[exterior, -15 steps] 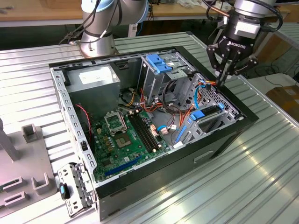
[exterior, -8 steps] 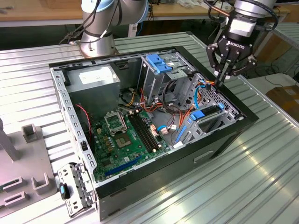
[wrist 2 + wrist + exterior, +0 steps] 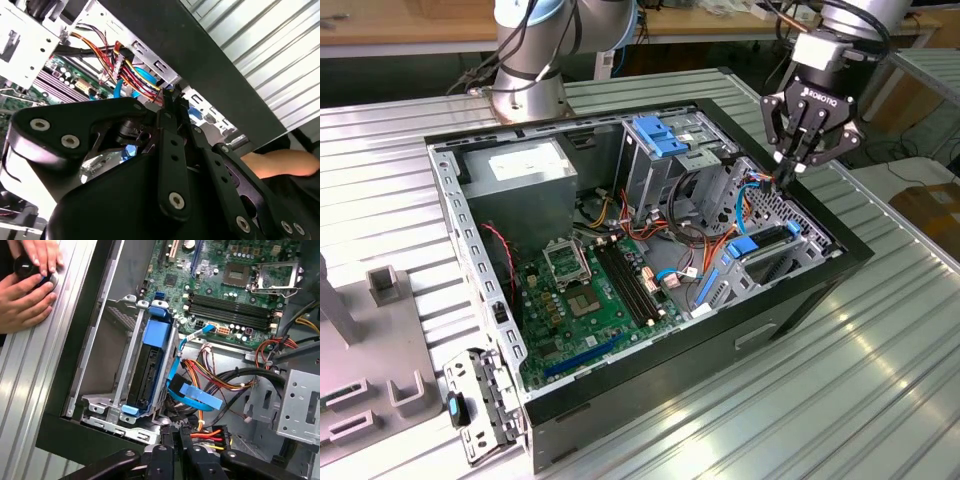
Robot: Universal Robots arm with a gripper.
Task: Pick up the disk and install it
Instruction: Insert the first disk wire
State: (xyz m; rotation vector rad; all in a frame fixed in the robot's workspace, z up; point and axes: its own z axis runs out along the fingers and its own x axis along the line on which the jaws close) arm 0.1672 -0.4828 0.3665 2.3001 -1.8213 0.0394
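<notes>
The disk (image 3: pixel 150 360), a dark drive in a bright blue carrier, sits in the metal drive cage (image 3: pixel 102 347) at the edge of the open computer case. The exterior view shows the disk (image 3: pixel 752 243) low in the cage at the case's right end. My gripper (image 3: pixel 787 178) hangs just above that cage, its fingers closed on a cable connector. In the first wrist view the gripper (image 3: pixel 176 437) is a little past the disk's end, holding the connector with red and yellow wires (image 3: pixel 212 434). The second wrist view shows the gripper (image 3: pixel 172 102) close to the same wire bundle.
A person's hands (image 3: pixel 27 285) rest on the ribbed table beside the case, holding a dark knob. The motherboard (image 3: pixel 585 300) lies on the case floor. A paler blue bracket (image 3: pixel 655 135) tops the upper bay. Orange and blue cables (image 3: pixel 197 395) crowd the space beside the cage.
</notes>
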